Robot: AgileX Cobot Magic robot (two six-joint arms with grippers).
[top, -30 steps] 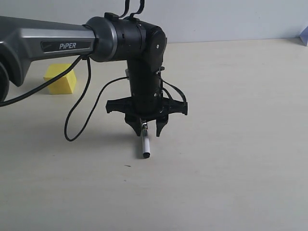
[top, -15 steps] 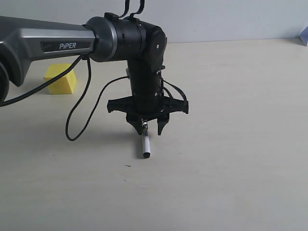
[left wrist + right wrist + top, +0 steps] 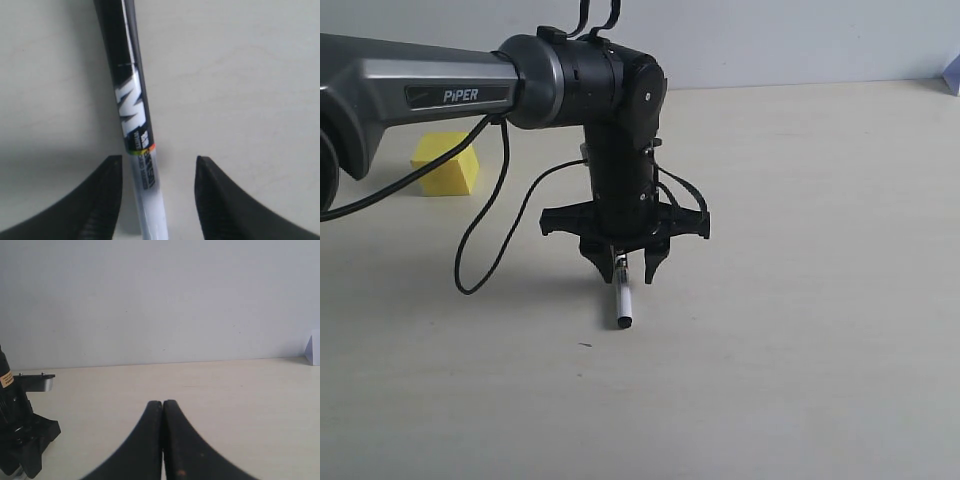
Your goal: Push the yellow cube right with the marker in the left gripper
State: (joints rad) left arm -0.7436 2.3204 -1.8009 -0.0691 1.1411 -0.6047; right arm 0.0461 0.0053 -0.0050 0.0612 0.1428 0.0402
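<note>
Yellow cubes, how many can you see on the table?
1. The yellow cube sits on the table at the far left of the exterior view, beyond the left arm, which could hide others.

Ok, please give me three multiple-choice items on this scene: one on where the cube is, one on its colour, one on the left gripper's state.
1. In the exterior view, the cube lies: A) left of the left gripper; B) right of it; C) between its fingers.
2. The cube is: A) red; B) yellow; C) blue.
3. The left gripper is: A) shut on the cube; B) shut and empty; C) open, with the marker between its fingers.
Answers: 1 A, it sits at the far left; 2 B, its faces are bright yellow; 3 C, the left wrist view shows gaps beside the marker.
</note>
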